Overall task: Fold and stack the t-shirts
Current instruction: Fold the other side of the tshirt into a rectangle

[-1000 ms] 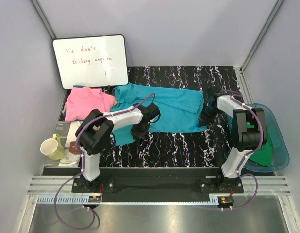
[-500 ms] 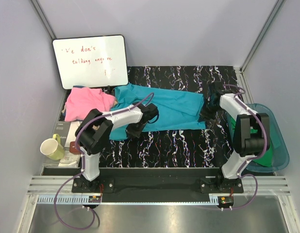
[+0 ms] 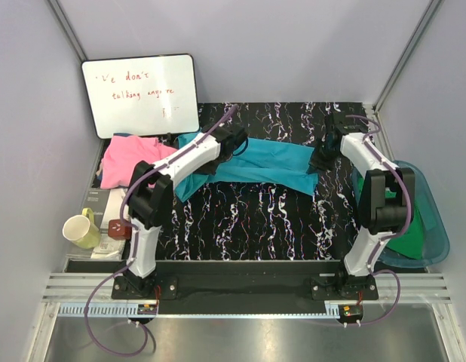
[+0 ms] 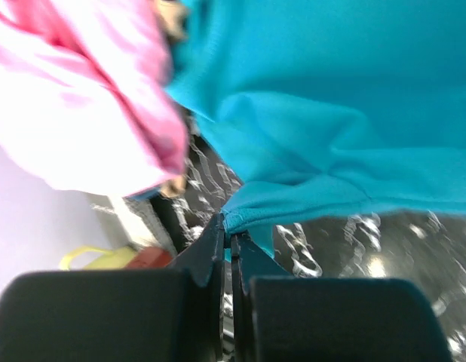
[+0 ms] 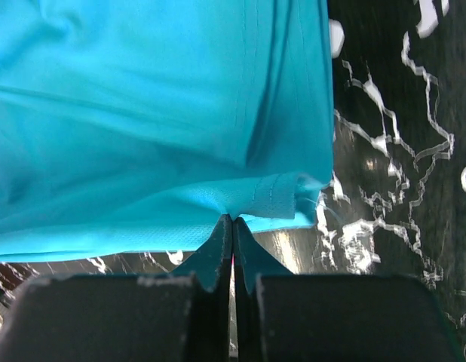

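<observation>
The teal-blue t-shirt [image 3: 267, 160] lies folded lengthwise across the far half of the black marbled mat. My left gripper [image 3: 212, 161] is shut on its near hem at the left end; the wrist view shows the pinched cloth edge [image 4: 237, 219]. My right gripper [image 3: 317, 160] is shut on the hem at the right end [image 5: 240, 207]. The pink t-shirt [image 3: 135, 161] lies crumpled at the far left and also shows in the left wrist view [image 4: 82, 98]. A green t-shirt [image 3: 409, 234] sits in the tub at the right. A bit of tan cloth is in view beneath the pink t-shirt.
A whiteboard [image 3: 141, 95] leans against the back wall. A yellow mug [image 3: 82, 228] and a small red object [image 3: 118, 226] sit at the left edge. The translucent blue tub [image 3: 436, 226] stands at the right. Grey walls close in the sides.
Both grippers have carried the near hem of the teal-blue t-shirt away from me, folding the shirt over itself into a narrower strip. The left gripper moved furthest, toward the back.
</observation>
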`<state>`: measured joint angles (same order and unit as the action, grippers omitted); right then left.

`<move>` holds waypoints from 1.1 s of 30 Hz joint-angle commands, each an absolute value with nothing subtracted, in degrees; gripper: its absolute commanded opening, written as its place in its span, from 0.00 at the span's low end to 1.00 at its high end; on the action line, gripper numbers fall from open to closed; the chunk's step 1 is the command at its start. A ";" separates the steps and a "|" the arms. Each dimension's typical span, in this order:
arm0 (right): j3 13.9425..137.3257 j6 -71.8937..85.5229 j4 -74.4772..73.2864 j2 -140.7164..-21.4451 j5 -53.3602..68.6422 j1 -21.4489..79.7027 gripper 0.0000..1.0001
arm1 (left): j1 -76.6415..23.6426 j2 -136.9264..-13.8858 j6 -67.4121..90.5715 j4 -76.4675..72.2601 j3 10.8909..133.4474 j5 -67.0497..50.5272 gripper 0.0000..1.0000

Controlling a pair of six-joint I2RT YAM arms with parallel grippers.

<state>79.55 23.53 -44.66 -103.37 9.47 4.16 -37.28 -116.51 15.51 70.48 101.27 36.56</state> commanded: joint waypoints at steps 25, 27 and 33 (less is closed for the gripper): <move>103.98 19.42 -44.04 -119.45 11.94 3.52 0.94 | -31.91 -134.82 9.15 69.52 128.22 48.69 0.10; 102.58 18.90 -43.59 -117.60 15.79 3.52 0.96 | -31.82 -136.75 8.97 69.17 129.46 49.13 0.12; 98.62 19.34 -43.16 -117.25 20.82 3.60 0.96 | -31.73 -139.04 3.44 62.41 133.06 52.38 0.16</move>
<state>100.92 19.90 -44.31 -120.25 15.44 3.68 -32.16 -138.67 8.12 68.77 128.53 47.42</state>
